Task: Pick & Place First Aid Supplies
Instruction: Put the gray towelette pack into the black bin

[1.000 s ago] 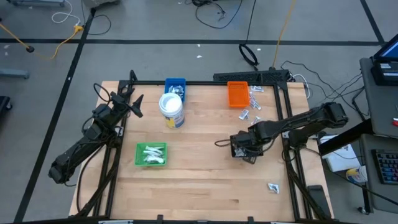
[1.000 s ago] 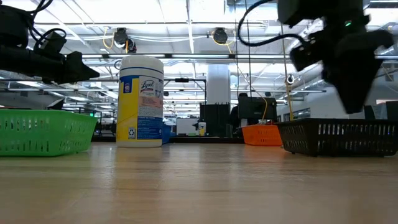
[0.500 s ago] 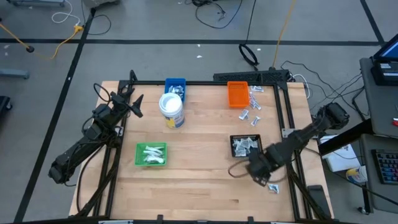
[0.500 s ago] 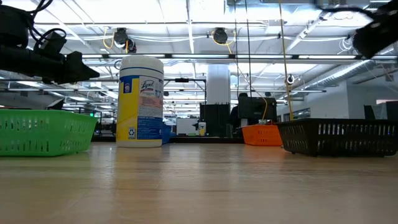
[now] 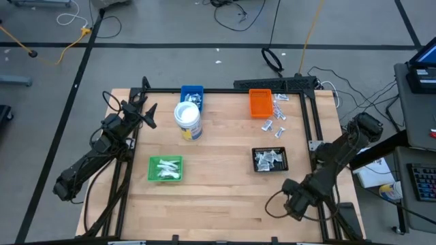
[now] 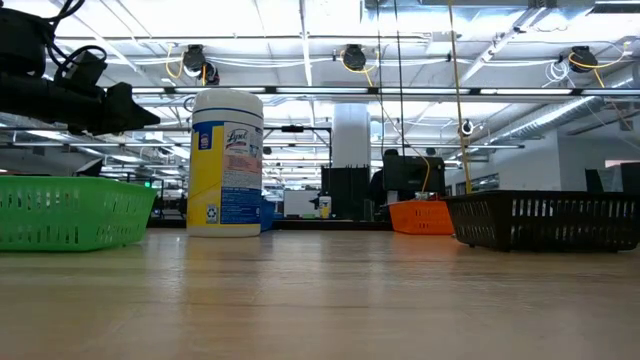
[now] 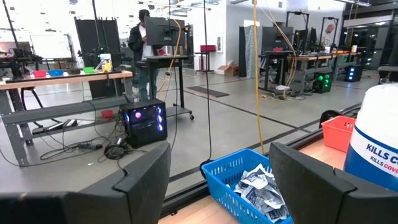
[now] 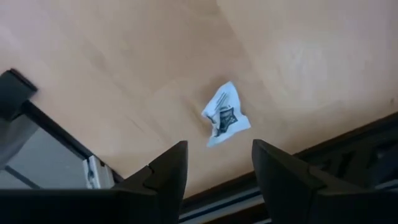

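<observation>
Right gripper hangs above the near right corner of the pale wooden table, its two dark fingers spread apart and grasping nothing; from my remote station I see, in the right wrist view, one small crumpled white packet lying flat on the wood just beyond the fingertips, near the table's dark edge rail. In the high view that arm reaches down along the right side of the table.

Left gripper waits at the far left corner, fingers parted and empty, facing a blue plastic basket holding silvery-grey packets.

Other supplies: white wrapped pieces lie in the green plastic basket at near left; more packets fill the black mesh basket at centre right; several loose packets lie scattered just right of the orange plastic basket at the far edge. A white cylindrical tub with a blue and yellow label stands beside the blue basket.
</observation>
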Motion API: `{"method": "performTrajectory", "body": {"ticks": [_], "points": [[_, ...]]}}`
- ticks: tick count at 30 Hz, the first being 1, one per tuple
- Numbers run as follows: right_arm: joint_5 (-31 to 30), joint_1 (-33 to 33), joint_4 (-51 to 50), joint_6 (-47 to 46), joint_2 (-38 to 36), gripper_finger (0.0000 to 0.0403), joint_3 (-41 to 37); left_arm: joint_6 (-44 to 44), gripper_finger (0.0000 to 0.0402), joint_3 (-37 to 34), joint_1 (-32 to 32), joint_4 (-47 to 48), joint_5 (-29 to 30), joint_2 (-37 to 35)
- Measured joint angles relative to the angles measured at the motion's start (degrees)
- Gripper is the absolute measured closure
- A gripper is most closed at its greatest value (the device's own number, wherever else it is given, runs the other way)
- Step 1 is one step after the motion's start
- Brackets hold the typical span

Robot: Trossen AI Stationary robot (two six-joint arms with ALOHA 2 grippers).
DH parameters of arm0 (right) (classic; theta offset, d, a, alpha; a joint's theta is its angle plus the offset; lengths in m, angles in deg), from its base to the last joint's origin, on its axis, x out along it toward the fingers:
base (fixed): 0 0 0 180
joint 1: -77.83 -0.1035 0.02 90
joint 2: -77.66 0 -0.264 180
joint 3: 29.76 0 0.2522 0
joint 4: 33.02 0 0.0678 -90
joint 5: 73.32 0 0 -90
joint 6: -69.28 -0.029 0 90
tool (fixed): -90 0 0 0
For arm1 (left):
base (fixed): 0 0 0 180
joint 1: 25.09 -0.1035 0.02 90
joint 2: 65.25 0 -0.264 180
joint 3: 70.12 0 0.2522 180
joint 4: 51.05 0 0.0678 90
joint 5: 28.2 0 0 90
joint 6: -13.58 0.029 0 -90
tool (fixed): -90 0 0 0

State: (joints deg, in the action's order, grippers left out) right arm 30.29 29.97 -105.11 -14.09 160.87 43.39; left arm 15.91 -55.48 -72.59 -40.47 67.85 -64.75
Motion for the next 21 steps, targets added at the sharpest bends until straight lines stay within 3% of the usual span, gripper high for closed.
{"method": "performTrajectory", "body": {"ticks": [17, 21], "points": [[-1.47, -4.82, 9.38, -1.44, 10.07, 0.0233, -5.28, 0.0, 0.0128, 0.0, -0.01, 0.0, 0.01, 0.0], [-1.54, -4.77, 9.5, 0.29, 10.26, 0.0272, -5.57, 0.0, 0.0128, 0.0, 0.01, -0.01, 0.0, -0.02]]}}
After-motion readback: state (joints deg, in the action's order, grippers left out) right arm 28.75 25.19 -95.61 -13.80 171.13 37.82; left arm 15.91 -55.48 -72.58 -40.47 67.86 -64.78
